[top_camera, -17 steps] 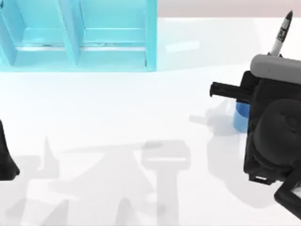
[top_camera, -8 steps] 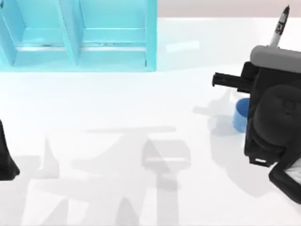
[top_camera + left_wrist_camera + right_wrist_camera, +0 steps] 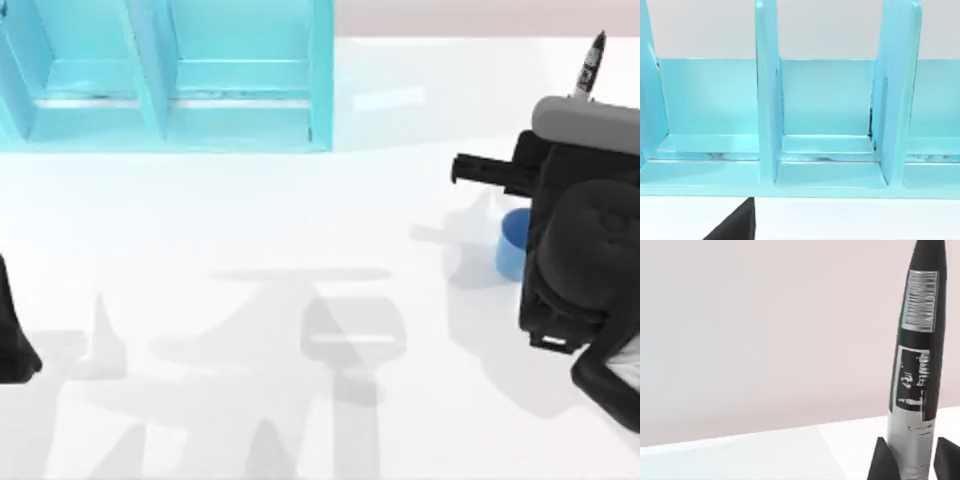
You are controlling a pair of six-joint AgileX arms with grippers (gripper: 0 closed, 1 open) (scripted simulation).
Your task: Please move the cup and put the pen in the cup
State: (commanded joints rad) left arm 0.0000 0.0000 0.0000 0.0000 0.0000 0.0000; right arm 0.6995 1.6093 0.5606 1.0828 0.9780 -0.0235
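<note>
The blue cup (image 3: pixel 512 243) stands on the white table at the right, partly covered by my right arm (image 3: pixel 585 250), which hovers over it. The pen (image 3: pixel 590 68) sticks out past the arm's grey wrist toward the table's far edge. In the right wrist view the pen (image 3: pixel 917 365) stands upright, black-ended with a grey-white printed barrel, and my right gripper (image 3: pixel 914 464) is shut on its lower barrel, one dark fingertip on each side. My left arm (image 3: pixel 14 330) is parked at the table's left edge.
A large turquoise shelf unit (image 3: pixel 165 75) with upright dividers stands at the back left, and the left wrist view faces its compartments (image 3: pixel 825 100). The white tabletop (image 3: pixel 300 220) lies open between the two arms.
My right arm has shifted slightly toward the far edge, uncovering more of the cup's rim. The pen has tilted a little to the left. The left arm has not moved.
</note>
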